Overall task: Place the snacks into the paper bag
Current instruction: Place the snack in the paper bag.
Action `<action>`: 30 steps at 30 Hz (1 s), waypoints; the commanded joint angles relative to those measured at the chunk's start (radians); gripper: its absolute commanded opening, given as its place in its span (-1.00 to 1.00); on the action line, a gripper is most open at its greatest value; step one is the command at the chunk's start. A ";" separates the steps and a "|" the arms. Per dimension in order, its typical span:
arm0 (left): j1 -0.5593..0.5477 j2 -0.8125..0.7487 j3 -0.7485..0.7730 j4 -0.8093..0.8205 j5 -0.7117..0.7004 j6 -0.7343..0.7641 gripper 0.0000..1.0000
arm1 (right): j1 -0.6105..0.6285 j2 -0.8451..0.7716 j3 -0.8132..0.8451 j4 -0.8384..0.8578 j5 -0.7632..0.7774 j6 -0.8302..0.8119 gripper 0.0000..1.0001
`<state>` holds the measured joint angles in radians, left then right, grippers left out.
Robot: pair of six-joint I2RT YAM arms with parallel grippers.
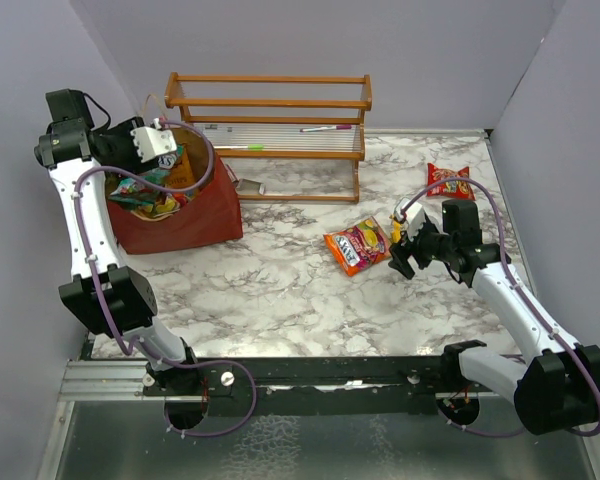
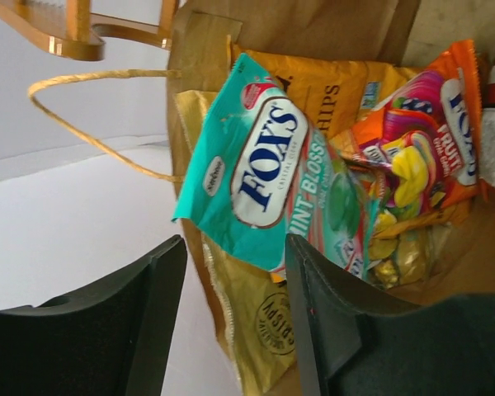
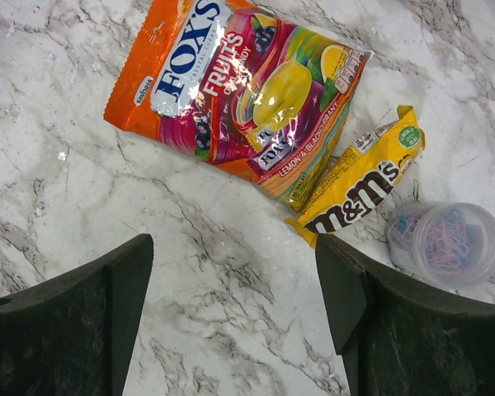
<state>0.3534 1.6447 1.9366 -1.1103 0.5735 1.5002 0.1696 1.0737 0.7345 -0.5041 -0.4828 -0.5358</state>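
The left arm [image 1: 80, 220] rises tall from its base, bends at the elbow and reaches to the far left side, with its wrist turned downward. The left gripper [image 2: 235, 247] has its jaws spread apart and grips nothing. The right arm [image 1: 510, 300] stretches low, forward and inward. The right gripper [image 3: 231, 247] points down, with its jaws wide apart and nothing between them.

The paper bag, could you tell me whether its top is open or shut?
Open: the left wrist view looks into the paper bag, where a teal Fox's packet and an orange Fox's packet lie.
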 commanded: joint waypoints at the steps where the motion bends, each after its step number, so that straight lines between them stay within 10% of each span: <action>1: 0.007 0.026 -0.014 -0.087 0.073 -0.070 0.10 | 0.007 -0.002 0.002 0.001 0.005 0.000 0.61; 7: 0.007 0.035 -0.086 -0.072 0.128 -0.162 -0.05 | 0.007 0.002 0.002 0.000 0.006 0.000 0.61; 16: -0.004 0.042 -0.111 -0.096 0.199 -0.149 -0.85 | 0.007 0.010 0.001 -0.001 0.006 0.000 0.61; 30: -0.132 0.132 0.079 -0.313 0.179 -0.017 -1.00 | 0.007 0.013 0.001 -0.001 0.009 -0.001 0.61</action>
<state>0.2668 1.7390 1.9614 -1.3369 0.7269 1.4471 0.1696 1.0851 0.7345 -0.5049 -0.4824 -0.5358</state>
